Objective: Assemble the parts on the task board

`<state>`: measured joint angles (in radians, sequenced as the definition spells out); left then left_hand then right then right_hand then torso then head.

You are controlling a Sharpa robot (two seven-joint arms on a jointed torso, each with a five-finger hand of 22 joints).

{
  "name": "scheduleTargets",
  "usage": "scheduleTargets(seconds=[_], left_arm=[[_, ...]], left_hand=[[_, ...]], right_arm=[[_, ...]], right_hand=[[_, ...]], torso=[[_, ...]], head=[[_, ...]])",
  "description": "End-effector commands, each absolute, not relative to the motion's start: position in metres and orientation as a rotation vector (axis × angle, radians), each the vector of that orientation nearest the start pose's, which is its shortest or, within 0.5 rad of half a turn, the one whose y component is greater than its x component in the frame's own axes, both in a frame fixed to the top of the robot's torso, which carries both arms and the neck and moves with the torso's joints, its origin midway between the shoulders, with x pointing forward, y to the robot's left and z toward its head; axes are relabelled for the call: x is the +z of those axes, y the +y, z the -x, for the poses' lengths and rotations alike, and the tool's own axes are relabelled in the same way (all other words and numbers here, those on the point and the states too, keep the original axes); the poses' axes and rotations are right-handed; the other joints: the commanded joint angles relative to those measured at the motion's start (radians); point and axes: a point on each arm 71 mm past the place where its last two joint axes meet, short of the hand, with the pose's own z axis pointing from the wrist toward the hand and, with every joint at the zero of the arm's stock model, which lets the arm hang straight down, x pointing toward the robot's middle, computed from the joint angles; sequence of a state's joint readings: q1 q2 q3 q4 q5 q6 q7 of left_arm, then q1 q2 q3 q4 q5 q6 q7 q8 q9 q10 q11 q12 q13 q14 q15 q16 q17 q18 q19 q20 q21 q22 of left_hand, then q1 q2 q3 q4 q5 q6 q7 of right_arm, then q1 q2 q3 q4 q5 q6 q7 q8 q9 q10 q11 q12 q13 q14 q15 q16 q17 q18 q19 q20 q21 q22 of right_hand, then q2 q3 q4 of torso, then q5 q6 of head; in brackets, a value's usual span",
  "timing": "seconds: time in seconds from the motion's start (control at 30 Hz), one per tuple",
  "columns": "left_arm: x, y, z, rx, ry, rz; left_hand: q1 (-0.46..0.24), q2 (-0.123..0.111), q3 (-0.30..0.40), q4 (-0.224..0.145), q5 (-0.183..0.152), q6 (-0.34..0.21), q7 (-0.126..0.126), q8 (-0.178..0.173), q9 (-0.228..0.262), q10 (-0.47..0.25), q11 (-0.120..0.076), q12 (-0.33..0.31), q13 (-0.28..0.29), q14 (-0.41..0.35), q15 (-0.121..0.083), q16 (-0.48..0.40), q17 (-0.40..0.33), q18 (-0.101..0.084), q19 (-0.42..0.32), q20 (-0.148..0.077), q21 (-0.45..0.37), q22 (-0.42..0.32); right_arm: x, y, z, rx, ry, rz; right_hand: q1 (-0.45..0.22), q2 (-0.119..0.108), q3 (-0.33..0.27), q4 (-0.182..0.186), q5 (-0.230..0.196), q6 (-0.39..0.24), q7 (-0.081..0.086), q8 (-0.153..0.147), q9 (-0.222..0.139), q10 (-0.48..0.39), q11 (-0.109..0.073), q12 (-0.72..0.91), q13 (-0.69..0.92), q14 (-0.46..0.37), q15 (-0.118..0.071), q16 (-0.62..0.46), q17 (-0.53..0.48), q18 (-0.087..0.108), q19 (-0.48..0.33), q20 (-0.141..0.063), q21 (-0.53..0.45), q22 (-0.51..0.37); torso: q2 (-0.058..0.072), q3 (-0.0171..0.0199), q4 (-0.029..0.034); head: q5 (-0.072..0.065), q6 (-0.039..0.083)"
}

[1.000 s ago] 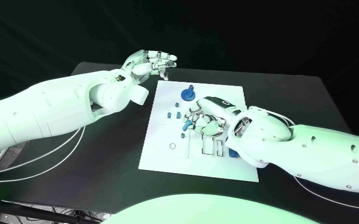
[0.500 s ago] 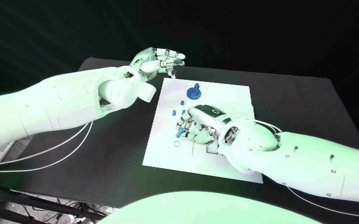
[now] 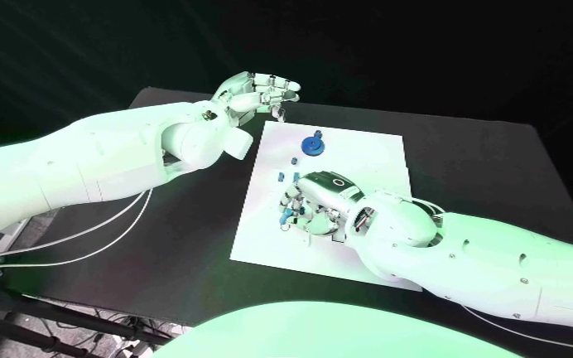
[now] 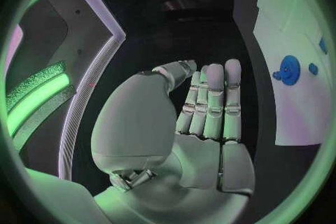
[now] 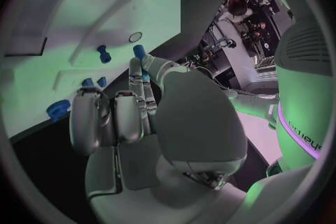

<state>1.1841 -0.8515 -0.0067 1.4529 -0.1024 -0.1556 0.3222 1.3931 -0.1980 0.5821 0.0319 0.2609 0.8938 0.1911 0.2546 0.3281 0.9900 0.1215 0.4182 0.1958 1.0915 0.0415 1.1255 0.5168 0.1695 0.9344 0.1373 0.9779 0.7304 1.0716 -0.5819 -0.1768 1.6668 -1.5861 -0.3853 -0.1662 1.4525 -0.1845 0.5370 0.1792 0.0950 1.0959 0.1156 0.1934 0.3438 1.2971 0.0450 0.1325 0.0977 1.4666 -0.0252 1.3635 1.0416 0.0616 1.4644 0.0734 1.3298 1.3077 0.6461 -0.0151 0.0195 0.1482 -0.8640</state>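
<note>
Right hand (image 3: 318, 205): pinching blue part (image 5: 139, 51) over board (image 3: 370, 159); seat it squarely. Left hand (image 3: 257, 93): curled, empty, far-left of board.

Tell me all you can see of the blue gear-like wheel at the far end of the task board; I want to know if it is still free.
The blue wheel is a round, toothed-looking disc, apparently plastic, with a small blue knob beside it at its far edge. It lies flat near the far end of the white task board. Nothing touches it: the left hand hovers off the board's far left corner, and the right hand works nearer, mid-board. The left wrist view shows it untouched on the plate too.
</note>
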Motion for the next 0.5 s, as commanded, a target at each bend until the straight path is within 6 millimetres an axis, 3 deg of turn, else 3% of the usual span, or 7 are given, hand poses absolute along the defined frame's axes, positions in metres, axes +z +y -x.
scheduleTargets(seconds=[0.03, 0.5], left_arm=[[-0.1801, 0.2228, -0.4995, -1.591, 1.534, 1.025], [-0.1803, 0.2235, -0.4997, -1.59, 1.536, 1.026]], left_hand=[[-0.001, 0.006, -0.003, 0.002, 0.002, -0.004, 0.003, -0.002, 0.001, -0.008, 0.001, 0.006, 0.001, -0.003, 0.003, -0.006, -0.001, 0.016, 0.001, 0.002, -0.007, -0.001], [-0.001, 0.006, -0.003, 0.002, 0.002, -0.004, 0.003, -0.002, 0.001, -0.008, 0.001, 0.006, 0.001, -0.003, 0.003, -0.006, -0.001, 0.016, 0.001, 0.002, -0.007, -0.001]], right_arm=[[-0.2571, -0.0357, -0.3729, 0.971, 1.736, 0.466], [-0.2633, -0.0356, -0.372, 0.946, 1.775, 0.488]], right_hand=[[-0.008, 0.001, 0.005, -0.004, 0.0, 0.004, 0.0, 0.004, 0.035, 0.004, 0.001, -0.005, 0.002, 0.012, -0.007, -0.002, 0.0, -0.017, 0.053, -0.006, 0.001, 0.202], [-0.016, 0.001, 0.008, -0.007, -0.005, 0.003, 0.0, 0.005, 0.037, 0.004, 0.001, -0.006, 0.003, 0.012, -0.007, -0.003, 0.0, -0.017, 0.052, -0.006, 0.0, 0.202]], torso=[[-0.001, -0.0006, -0.0016], [-0.001, 0.0007, -0.0023]], head=[[0.003, -0.003], [0.006, -0.007]])
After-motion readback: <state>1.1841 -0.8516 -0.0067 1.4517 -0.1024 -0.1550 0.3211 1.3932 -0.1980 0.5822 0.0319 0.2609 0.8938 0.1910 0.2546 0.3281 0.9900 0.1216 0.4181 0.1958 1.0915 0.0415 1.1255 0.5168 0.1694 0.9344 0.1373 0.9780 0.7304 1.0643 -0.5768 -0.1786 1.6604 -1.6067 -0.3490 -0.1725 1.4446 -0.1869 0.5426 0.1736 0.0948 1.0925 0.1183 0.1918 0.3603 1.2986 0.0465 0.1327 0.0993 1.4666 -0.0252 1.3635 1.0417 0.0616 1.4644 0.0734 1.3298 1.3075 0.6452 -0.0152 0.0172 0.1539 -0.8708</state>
